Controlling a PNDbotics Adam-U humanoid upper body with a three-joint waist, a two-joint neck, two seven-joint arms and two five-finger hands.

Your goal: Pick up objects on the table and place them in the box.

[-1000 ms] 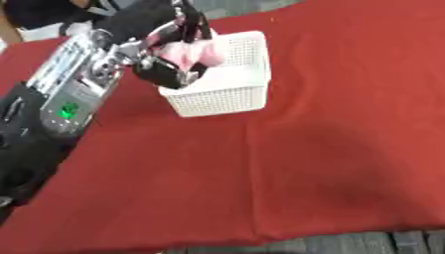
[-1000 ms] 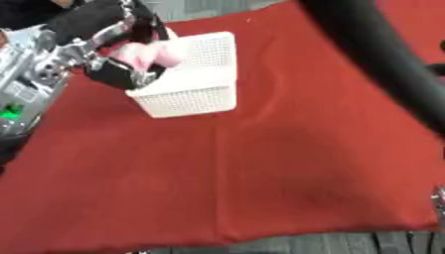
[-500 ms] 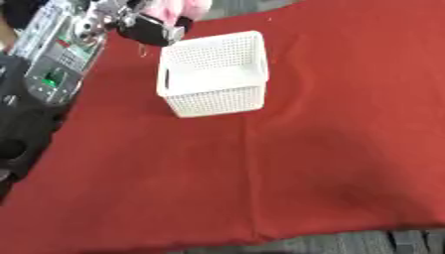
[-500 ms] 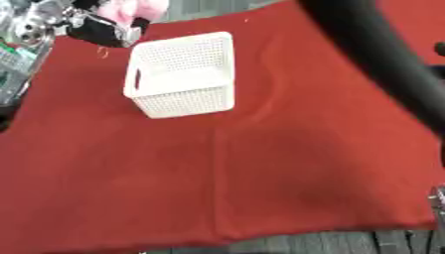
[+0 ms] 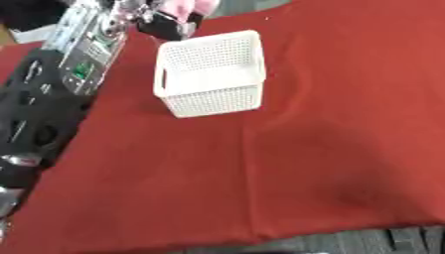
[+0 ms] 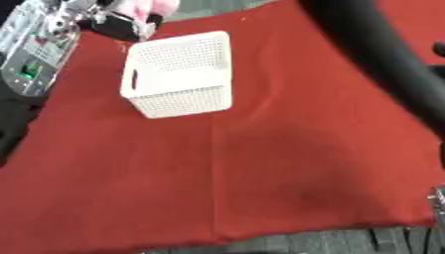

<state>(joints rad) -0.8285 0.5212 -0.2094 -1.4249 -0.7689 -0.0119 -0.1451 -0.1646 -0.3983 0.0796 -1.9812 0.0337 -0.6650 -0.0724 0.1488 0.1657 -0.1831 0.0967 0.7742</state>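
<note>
A white perforated basket [image 5: 209, 74] stands on the red cloth [image 5: 287, 163] at the upper left, and I see nothing inside it. My left hand [image 5: 167, 23] is at the top edge, just beyond the basket's far left corner. Its dark fingers are curled round a pink object [image 5: 189, 6] that is partly cut off by the frame. The left forearm [image 5: 87, 49], silver with a green light, runs down the left side. My right arm [image 6: 374, 54] crosses the right eye view as a black bar; its hand is out of frame.
The red cloth covers the table down to its front edge [image 5: 330, 238], with a crease running from the basket toward the front. A small silver part [image 6: 434, 198] shows at the lower right edge.
My left hand, which was over the basket, has risen and pulled back to the far left with the pink object still in it. The basket has stayed put.
</note>
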